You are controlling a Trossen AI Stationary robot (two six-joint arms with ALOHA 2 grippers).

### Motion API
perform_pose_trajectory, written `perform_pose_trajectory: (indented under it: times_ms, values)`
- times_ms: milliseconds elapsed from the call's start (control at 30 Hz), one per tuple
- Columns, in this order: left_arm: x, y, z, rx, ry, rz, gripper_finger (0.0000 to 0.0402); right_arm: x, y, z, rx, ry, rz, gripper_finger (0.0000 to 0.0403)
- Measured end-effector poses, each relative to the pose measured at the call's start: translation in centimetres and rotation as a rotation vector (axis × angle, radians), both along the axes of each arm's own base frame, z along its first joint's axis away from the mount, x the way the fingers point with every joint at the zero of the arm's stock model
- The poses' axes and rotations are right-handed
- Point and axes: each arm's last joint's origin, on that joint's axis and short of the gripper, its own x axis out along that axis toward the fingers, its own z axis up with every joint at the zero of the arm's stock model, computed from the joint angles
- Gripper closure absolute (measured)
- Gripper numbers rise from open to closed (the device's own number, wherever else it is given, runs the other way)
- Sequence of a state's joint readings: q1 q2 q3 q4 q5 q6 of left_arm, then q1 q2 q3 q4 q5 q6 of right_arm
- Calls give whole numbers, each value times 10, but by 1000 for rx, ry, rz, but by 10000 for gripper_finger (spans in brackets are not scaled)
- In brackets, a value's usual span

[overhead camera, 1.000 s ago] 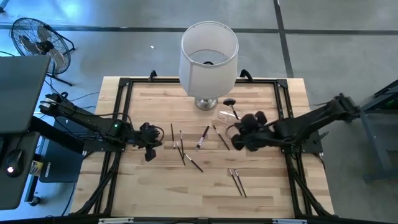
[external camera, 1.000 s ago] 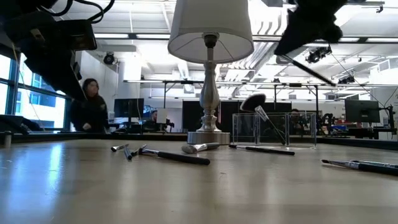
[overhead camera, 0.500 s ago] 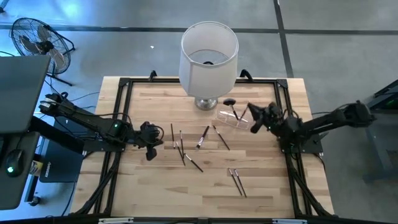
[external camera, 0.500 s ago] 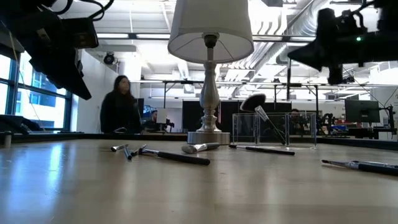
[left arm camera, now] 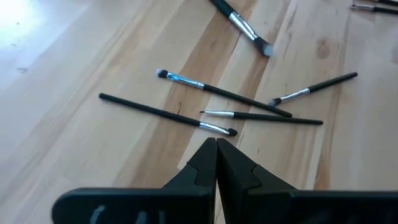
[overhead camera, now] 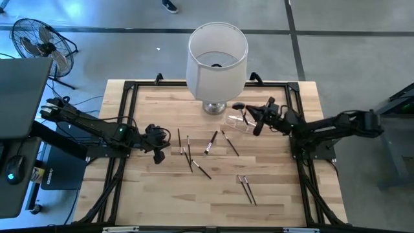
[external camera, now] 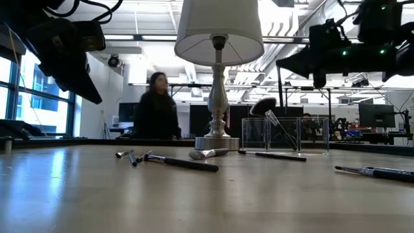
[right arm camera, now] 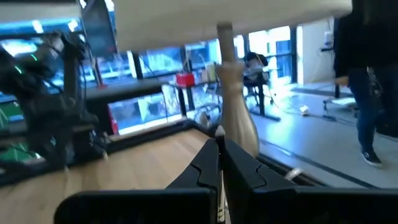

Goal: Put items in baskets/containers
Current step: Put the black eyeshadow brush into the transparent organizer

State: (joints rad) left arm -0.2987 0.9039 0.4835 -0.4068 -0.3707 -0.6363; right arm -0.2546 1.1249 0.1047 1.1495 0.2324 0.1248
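From above, the right hand (overhead camera: pixel 257 124) hovers beside the clear holder (overhead camera: pixel 237 122), fingers together on a thin brush; the low view shows it well above the table (external camera: pixel 194 194), with the fluffy brush (external camera: pixel 264 107) leaning inside the holder. The left wrist view shows the left hand (left arm camera: pixel 216 149) pressed together over loose brushes (left arm camera: pixel 217 106). Since half a second ago, the right hand has swung in toward the holder, and a person (external camera: pixel 156 107) has walked rightward.
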Motion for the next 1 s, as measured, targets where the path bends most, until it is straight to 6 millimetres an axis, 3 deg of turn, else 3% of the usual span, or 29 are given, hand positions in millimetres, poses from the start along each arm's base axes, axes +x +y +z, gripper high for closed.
perform_pose_trajectory:
  times_ms: [200, 433, 767, 1000]
  values:
    - [0, 0, 0, 5, -4, 5, 402, 3, -6, -10, 44, 47, -28, 399]
    - [0, 0, 0, 6, -4, 6, 402, 3, -6, -14, 52, 74, -24, 367]
    - [0, 0, 0, 5, -4, 6, 402, 3, -7, -14, 54, 71, -53, 335]
    - [0, 0, 0, 3, -2, 4, 402, 10, -8, -1, 30, 35, -47, 344]
